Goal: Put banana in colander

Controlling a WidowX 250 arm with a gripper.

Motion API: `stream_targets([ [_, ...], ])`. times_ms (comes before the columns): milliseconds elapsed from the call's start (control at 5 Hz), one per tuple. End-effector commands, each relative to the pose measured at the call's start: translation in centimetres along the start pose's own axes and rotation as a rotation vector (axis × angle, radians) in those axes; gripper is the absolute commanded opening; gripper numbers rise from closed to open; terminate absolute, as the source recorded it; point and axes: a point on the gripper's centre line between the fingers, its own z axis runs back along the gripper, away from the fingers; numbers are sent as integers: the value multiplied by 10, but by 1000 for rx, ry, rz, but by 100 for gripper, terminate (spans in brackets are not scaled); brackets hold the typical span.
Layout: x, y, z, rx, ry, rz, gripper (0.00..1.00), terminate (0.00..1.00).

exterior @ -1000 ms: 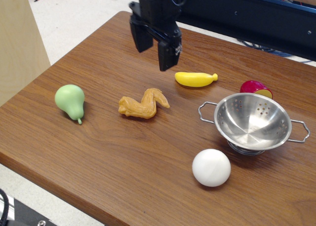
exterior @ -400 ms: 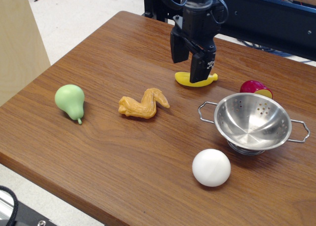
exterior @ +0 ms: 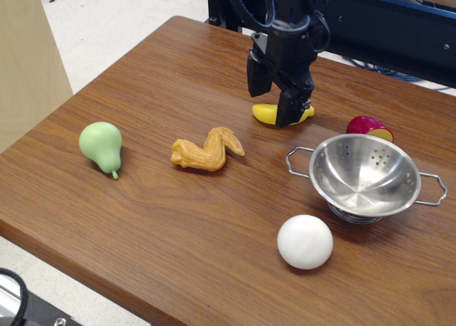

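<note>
The yellow toy banana lies on the wooden table, behind the colander and partly hidden by my gripper. My gripper is open, lowered over the banana with one finger behind it and one in front, straddling its middle. I cannot tell whether the fingers touch it. The steel colander stands upright and empty at the right, with wire loop handles on both sides.
An orange-brown toy chicken wing lies mid-table. A light-green pear lies at the left. A white ball sits in front of the colander. A red and yellow object sits behind the colander. A wooden panel stands at far left.
My gripper moved right from the table's back middle to above the banana, then dropped lower around it. The banana and the other objects have not moved.
</note>
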Motion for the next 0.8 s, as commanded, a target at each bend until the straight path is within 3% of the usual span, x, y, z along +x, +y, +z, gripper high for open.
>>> stream_targets([
  [0,16,-9,-1,-10,-17,4,100,0],
  [200,24,-15,-4,-43,2,7,100,0],
  [400,27,-13,0,-55,-16,35,0,0],
  [600,29,-7,9,-33,-60,104,0,0],
])
